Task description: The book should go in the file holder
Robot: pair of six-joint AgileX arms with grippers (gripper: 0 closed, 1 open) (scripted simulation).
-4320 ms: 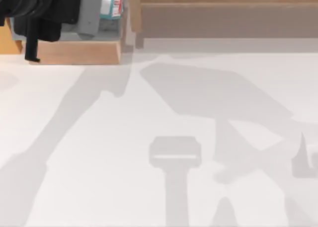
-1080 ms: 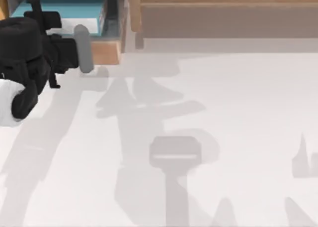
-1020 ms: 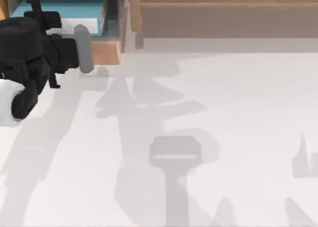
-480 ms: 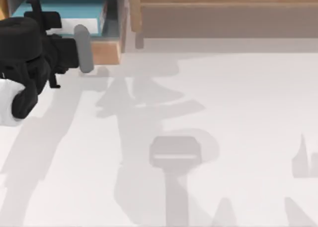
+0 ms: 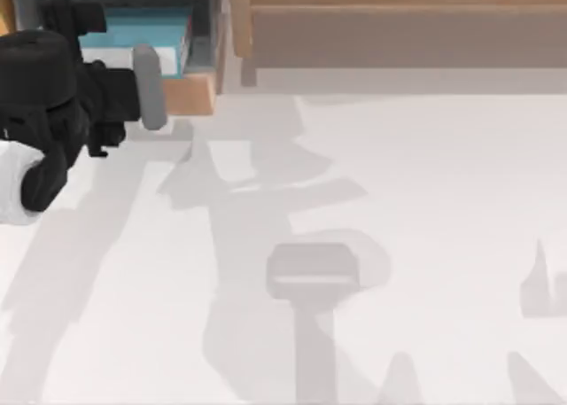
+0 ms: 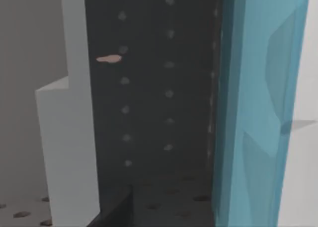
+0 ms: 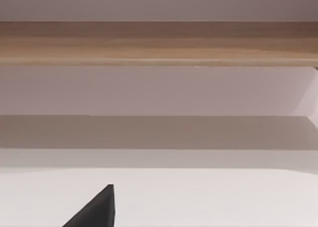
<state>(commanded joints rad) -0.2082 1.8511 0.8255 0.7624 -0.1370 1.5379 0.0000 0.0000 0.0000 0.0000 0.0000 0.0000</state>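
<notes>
The book [image 5: 146, 26], teal-blue with white page edges, is seen lying inside the file holder [image 5: 190, 90] at the far left corner of the desk [image 5: 399, 201]. The holder's grey walls are seen around the book, and its light tan wooden front panel faces the open desk. The book's near part is covered in the top view by the left arm.

The left gripper [image 5: 75, 19] is held over the holder's left part, above the book, with the black arm body reaching back over the desk's left edge. Whether its jaws are apart or together cannot be told. In the left wrist view a dark dotted surface [image 6: 154, 98] is seen close up, with the book's teal cover [image 6: 263, 113] beside it and a pale grey wall [image 6: 74, 137] on the other side; the dark surface is possibly the holder's floor.

A long brown wooden shelf [image 5: 399, 15] is set along the far edge, just beside the holder. The desk top is plain white, crossed by soft grey shadows of the arms.

In the right wrist view the same shelf [image 7: 159, 43] is seen beyond bare desk, with a black tip of the right gripper [image 7: 97, 209] at the frame's edge; its jaws' state cannot be told.
</notes>
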